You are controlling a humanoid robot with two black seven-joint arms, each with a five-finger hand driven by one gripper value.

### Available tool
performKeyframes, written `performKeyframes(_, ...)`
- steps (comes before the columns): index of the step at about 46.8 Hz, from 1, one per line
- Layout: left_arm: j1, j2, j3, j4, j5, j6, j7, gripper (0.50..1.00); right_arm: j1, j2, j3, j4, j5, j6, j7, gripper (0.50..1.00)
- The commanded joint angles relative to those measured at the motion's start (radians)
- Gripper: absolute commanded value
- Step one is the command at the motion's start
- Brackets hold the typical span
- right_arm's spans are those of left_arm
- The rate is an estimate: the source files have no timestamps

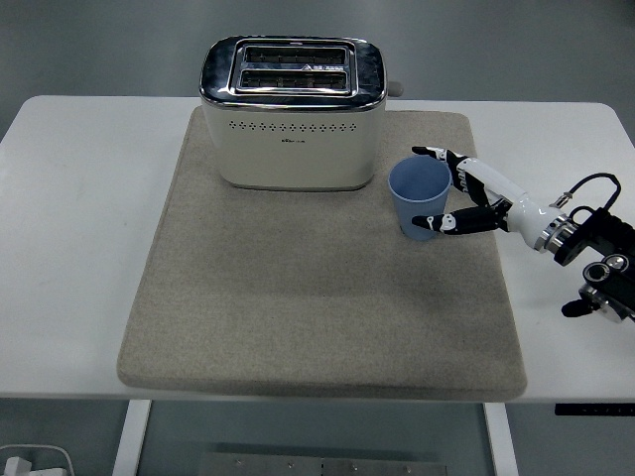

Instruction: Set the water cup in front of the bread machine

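The blue water cup (418,201) stands on the beige mat (298,297), just right of the white bread machine (293,124) and leaning slightly toward it. My right hand (425,186) comes in from the right edge and wraps the cup's right side. Its fingers (437,155) curl around the back of the rim, and the thumb (442,221) presses low on the cup's front. The hand is open around the cup. The left arm does not show.
The mat covers the middle of the white table (79,198). The bread machine sits at the mat's back edge, with its lever knob (395,88) sticking out to the right. The right forearm (585,243) lies over the table's right side.
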Motion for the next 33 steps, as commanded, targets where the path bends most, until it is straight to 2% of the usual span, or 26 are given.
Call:
performKeyframes(1, 0.0, 0.0, -0.001, 0.0, 0.0, 0.0, 0.0, 1.0, 0.0, 0.001, 0.0, -0.002, 0.0, 0.001, 0.0, 0.932)
performKeyframes(12, 0.0, 0.0, -0.001, 0.0, 0.0, 0.0, 0.0, 1.0, 0.0, 0.001, 0.002, -0.019, 0.002, -0.004, 0.001, 0.926)
performKeyframes(16, 0.0, 0.0, -0.001, 0.0, 0.0, 0.0, 0.0, 1.0, 0.0, 0.001, 0.003, -0.019, 0.002, -0.002, 0.001, 0.891)
performKeyframes(24, 0.0, 0.0, 0.001, 0.0, 0.0, 0.0, 0.0, 1.0, 0.0, 0.001, 0.002, -0.02, 0.0, 0.002, 0.001, 0.699)
performKeyframes(29, 0.0, 0.0, 0.001, 0.0, 0.0, 0.0, 0.0, 1.0, 0.0, 0.001, 0.002, -0.025, 0.0, 0.002, 0.0, 0.552)
performKeyframes(31, 0.0, 0.0, -0.001, 0.0, 0.0, 0.0, 0.0, 1.0, 0.0, 0.003, 0.0, -0.028, 0.0, 0.002, 0.0, 0.513)
performKeyframes(33, 0.0, 0.0, 0.001, 0.0, 0.0, 0.0, 0.0, 1.0, 0.0, 0.003, 0.002, -0.029, 0.0, 0.001, 0.0, 0.5)
